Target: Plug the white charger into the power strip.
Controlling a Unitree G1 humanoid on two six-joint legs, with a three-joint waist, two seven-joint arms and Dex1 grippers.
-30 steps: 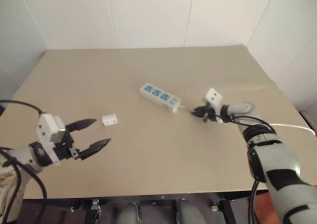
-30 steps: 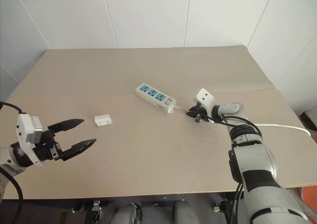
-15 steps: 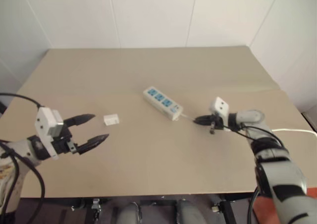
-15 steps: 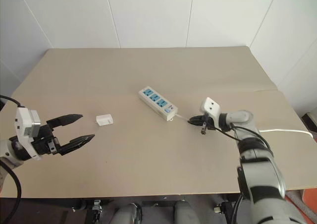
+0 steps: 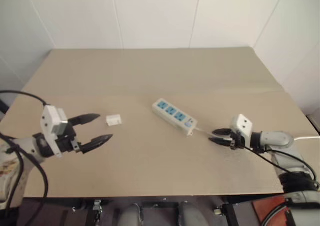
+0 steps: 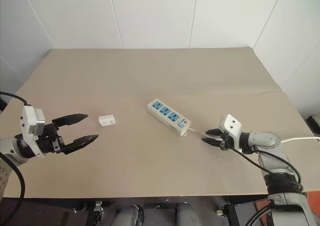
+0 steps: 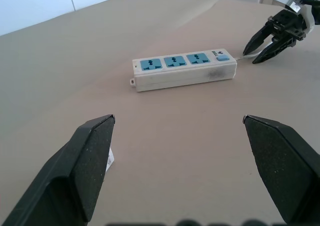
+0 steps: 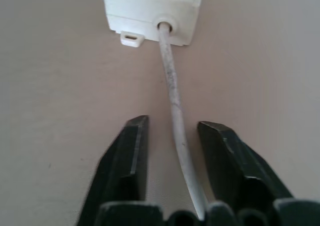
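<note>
The charger (image 5: 113,119) lies left of centre on the surface (image 5: 150,76), bare all round it. The left gripper (image 5: 97,128), spread wide, hovers at its 8 o'clock. The strip (image 5: 174,116) sits at 3 o'clock; the right gripper (image 6: 209,136), parted, straddles its cord (image 8: 175,106).

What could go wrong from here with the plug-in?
The cord lies between the right tool's open fingers; moving that arm may snag it and drag the power strip. The white charger sits small and loose just ahead of the open left tool; a misaligned close could knock it away.
</note>
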